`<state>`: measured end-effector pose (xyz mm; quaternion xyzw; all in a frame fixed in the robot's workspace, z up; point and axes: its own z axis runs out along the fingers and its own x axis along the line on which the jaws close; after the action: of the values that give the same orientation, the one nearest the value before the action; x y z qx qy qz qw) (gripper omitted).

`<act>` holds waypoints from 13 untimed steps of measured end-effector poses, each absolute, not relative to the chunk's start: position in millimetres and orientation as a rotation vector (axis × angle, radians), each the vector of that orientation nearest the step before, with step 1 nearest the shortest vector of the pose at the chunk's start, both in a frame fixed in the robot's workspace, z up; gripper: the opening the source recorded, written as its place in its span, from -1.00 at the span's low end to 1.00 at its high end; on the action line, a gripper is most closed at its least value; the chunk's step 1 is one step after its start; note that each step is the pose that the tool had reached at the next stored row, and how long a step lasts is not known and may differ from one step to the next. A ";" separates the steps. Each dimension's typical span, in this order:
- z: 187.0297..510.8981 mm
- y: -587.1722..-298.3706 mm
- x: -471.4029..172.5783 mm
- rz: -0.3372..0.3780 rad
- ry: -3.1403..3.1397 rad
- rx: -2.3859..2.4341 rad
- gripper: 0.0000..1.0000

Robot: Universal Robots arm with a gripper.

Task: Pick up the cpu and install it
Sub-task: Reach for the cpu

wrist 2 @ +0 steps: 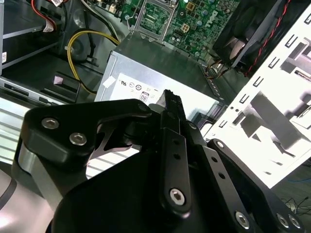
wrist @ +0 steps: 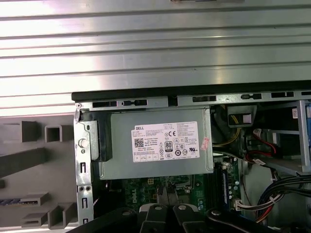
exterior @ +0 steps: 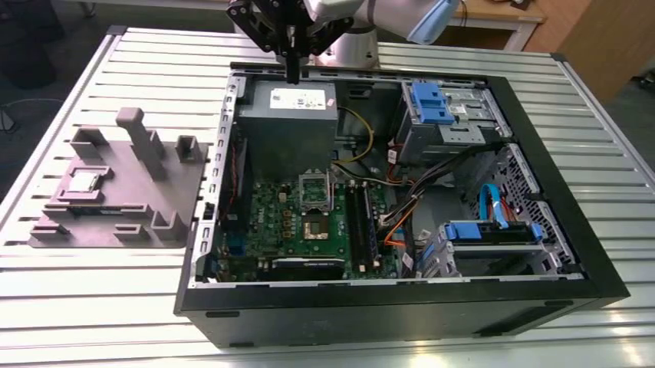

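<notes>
The cpu [exterior: 82,182], a small silver-grey square chip, lies in a recess of the grey moulded tray [exterior: 123,207] at the exterior view's left, outside the computer case [exterior: 409,307]. My gripper [exterior: 294,74] hangs far from it, over the back edge of the case above the grey power supply box [exterior: 287,115]. Its fingers are shut together with nothing between them in both wrist views [wrist 2: 171,99] [wrist: 166,191]. The motherboard's open socket [exterior: 314,228] lies in the middle of the green board [exterior: 276,222], and the socket [wrist 2: 155,14] also shows beyond the fingertips.
The case holds blue drive brackets [exterior: 435,103], a lower drive cage [exterior: 492,234], bundled cables [exterior: 430,192] and memory slots [exterior: 358,218]. The tray has upright posts [exterior: 133,126]. The ribbed metal table [exterior: 153,61] surrounds the case. A fan [wrist 2: 243,34] sits by the case wall.
</notes>
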<state>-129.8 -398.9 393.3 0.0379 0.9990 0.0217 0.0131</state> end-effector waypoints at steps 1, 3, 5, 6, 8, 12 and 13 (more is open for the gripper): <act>393.3 -398.9 -130.1 0.068 3.112 0.118 -0.80; 393.3 -398.9 -130.7 0.068 3.112 0.118 -0.80; 393.3 -399.0 -131.4 0.068 3.112 0.118 -0.80; 393.3 -398.9 -131.8 0.068 3.112 0.118 -0.80; 393.3 -398.9 -132.6 0.068 3.112 0.118 -0.80; 393.3 -398.9 -134.1 0.068 3.112 0.118 -0.80; 393.3 -398.9 -134.4 0.068 3.112 0.118 -0.80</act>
<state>-134.4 -398.9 393.3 0.0379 0.9990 0.0217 0.0131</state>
